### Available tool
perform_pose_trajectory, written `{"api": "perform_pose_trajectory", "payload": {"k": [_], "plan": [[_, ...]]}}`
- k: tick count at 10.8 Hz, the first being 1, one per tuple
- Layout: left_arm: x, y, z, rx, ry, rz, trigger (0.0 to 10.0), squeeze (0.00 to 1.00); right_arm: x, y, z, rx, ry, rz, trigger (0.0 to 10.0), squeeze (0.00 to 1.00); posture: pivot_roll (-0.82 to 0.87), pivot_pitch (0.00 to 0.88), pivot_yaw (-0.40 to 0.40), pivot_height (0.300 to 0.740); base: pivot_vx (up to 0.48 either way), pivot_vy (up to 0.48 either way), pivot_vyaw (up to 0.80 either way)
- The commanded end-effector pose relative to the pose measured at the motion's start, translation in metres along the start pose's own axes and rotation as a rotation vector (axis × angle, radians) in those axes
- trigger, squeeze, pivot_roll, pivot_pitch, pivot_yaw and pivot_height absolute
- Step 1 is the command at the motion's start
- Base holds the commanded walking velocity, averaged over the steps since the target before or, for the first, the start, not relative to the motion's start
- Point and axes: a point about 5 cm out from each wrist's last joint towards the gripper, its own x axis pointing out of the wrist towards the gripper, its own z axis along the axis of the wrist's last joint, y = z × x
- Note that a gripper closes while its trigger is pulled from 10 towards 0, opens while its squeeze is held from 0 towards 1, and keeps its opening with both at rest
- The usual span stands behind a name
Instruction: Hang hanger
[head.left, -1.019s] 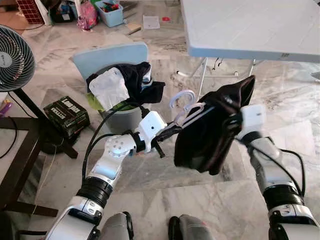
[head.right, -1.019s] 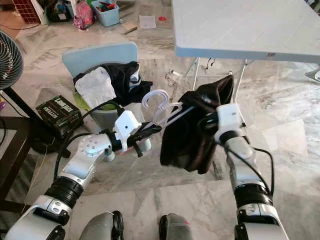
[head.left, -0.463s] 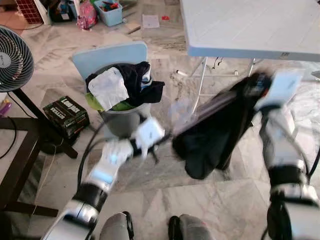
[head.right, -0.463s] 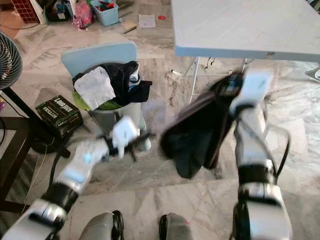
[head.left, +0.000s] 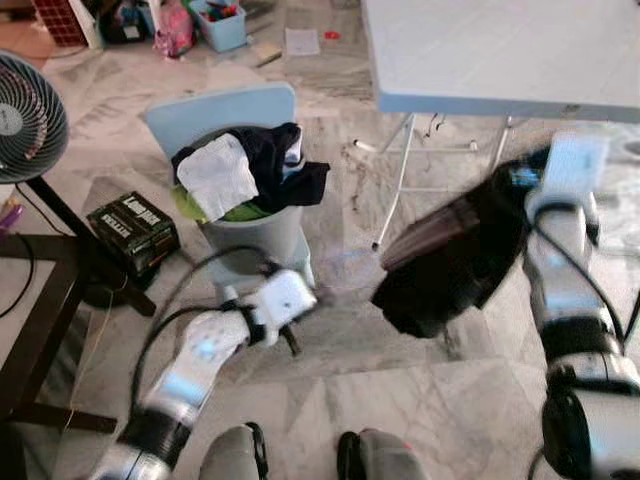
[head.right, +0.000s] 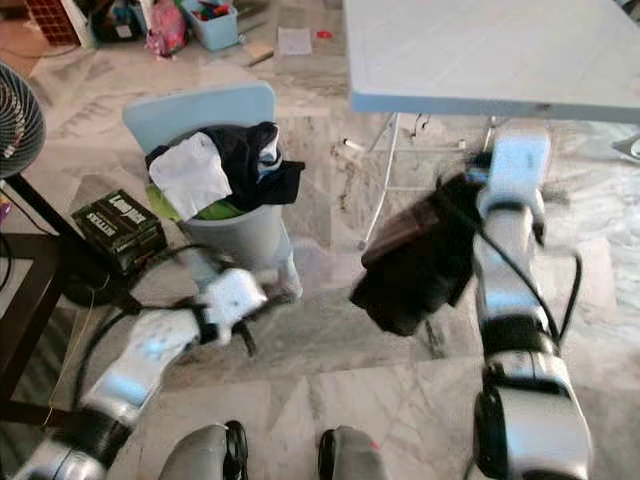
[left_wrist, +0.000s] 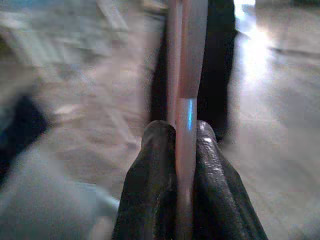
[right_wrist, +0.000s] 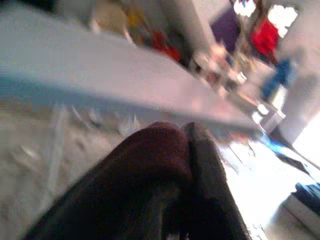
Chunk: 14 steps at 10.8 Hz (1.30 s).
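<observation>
Nearest, the left tool (left_wrist: 181, 165) is seen low over the marble floor (head.left: 400, 400), its two black fingers (left_wrist: 150, 165) pressed together on a thin pale rod, which is judged to be part of the hanger (left_wrist: 187, 75); in the head views this tool (head.left: 292, 340) is blurred and the hanger cannot be made out there. To the right and higher, a dark garment (head.left: 450, 265) is carried by the right tool (head.left: 510, 180), whose fingers are pinched on the cloth, as the right wrist view shows. Whether hanger and garment are joined at this moment cannot be told.

Behind the left arm a grey laundry bin (head.left: 250, 235) is heaped with black and white clothes, standing on a pale blue chair (head.left: 215, 110) whose back shows behind it. Beside these are a dark box (head.left: 133, 230) and a fan (head.left: 25, 115). Farther right, a white folding tabletop (head.left: 500, 50) is set over thin metal legs.

The step in hand is judged to be pulling the garment off the hanger, with both arms in motion. No rail or hook is in view, so the next move calls for a hanging place to be found, with both grips kept firm.
</observation>
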Motion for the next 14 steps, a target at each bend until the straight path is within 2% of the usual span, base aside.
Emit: {"api": "perform_pose_trajectory", "payload": {"k": [1, 2, 3, 4, 5, 6, 7, 8, 11, 14], "plan": [[-0.011, 0.013, 0.002, -0.014, -0.015, 0.148, 4.4, 0.00, -0.005, -0.015, -0.017, -0.047, 0.061, -0.068, 0.0, 0.00, -0.05, 0.141, -0.045, 0.740, 0.000, 0.000, 0.00], [-0.022, 0.020, -0.002, -0.067, -0.013, 0.307, 10.0, 0.00, -0.017, -0.017, -0.039, -0.029, 0.144, -0.056, 0.0, 0.00, -0.05, 0.150, -0.051, 0.740, 0.000, 0.000, 0.00], [-0.028, 0.023, -0.003, -0.098, -0.015, 0.398, 10.0, 0.00, -0.029, -0.014, -0.050, -0.025, 0.164, -0.009, 0.0, 0.00, -0.05, 0.154, -0.055, 0.740, 0.000, 0.000, 0.00], [-0.028, 0.027, -0.006, -0.119, 0.009, 0.462, 10.0, 0.00, -0.043, -0.006, -0.056, 0.073, 0.172, 0.064, 0.0, 0.00, -0.05, 0.153, -0.056, 0.740, 0.000, 0.000, 0.00], [-0.027, 0.035, -0.001, -0.122, -0.016, 0.508, 10.0, 0.00, -0.062, 0.006, -0.056, 0.137, 0.156, 0.180, 0.0, 0.00, -0.06, 0.150, -0.057, 0.740, 0.000, 0.000, 0.00], [-0.026, 0.040, 0.004, -0.153, -0.050, 0.530, 10.0, 0.00, -0.068, 0.008, -0.056, 0.166, 0.159, 0.213, 0.0, 0.00, -0.06, 0.149, -0.057, 0.740, 0.000, 0.000, 0.00], [-0.024, 0.045, 0.007, -0.165, -0.062, 0.547, 10.0, 0.00, -0.074, 0.011, -0.051, 0.165, 0.134, 0.260, 8.7, 0.00, -0.08, 0.146, -0.053, 0.740, 0.000, 0.000, 0.00], [-0.019, 0.047, 0.012, -0.180, -0.089, 0.555, 10.0, 0.00, -0.078, 0.017, -0.043, 0.170, 0.108, 0.291, 10.0, 0.00, -0.08, 0.145, -0.052, 0.740, 0.334, 0.000, 0.00], [-0.012, 0.043, 0.018, -0.181, -0.110, 0.533, 10.0, 0.00, -0.084, 0.025, -0.035, 0.233, 0.128, 0.344, 10.0, 0.00, -0.09, 0.142, -0.048, 0.740, 0.418, 0.000, 0.00], [-0.011, 0.044, 0.018, -0.182, -0.109, 0.540, 10.0, 0.00, -0.083, 0.027, -0.032, 0.234, 0.130, 0.359, 10.0, 0.00, -0.09, 0.141, -0.049, 0.740, 0.412, -0.171, 0.00]]}}
